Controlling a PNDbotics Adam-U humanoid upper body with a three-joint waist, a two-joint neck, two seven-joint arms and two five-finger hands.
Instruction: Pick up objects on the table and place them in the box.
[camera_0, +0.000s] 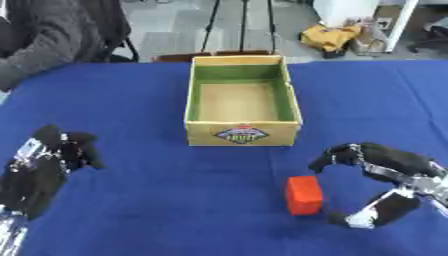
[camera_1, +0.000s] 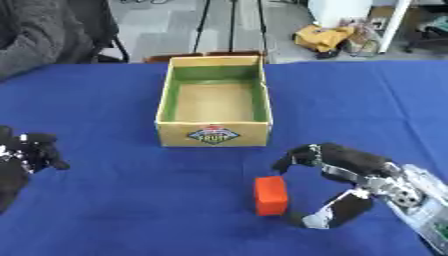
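Note:
A small red block (camera_0: 304, 195) stands on the blue table, in front of the box and a little to its right. The cardboard box (camera_0: 242, 134) sits at the table's middle with its top open; its inside looks bare. My right hand (camera_1: 354, 172) hovers just right of the red block, open, with fingers arched above and thumb (camera_1: 331, 213) below, both ends close to the block but apart from it. My left hand (camera_0: 45, 165) hovers at the lower left, fingers up and relaxed, far from the block.
Blue cloth (camera_0: 157, 200) covers the table. A person's grey sleeve (camera_0: 39, 45) lies at the far left corner. Beyond the far edge stand a chair, tripod legs and a yellow bag (camera_0: 331, 36).

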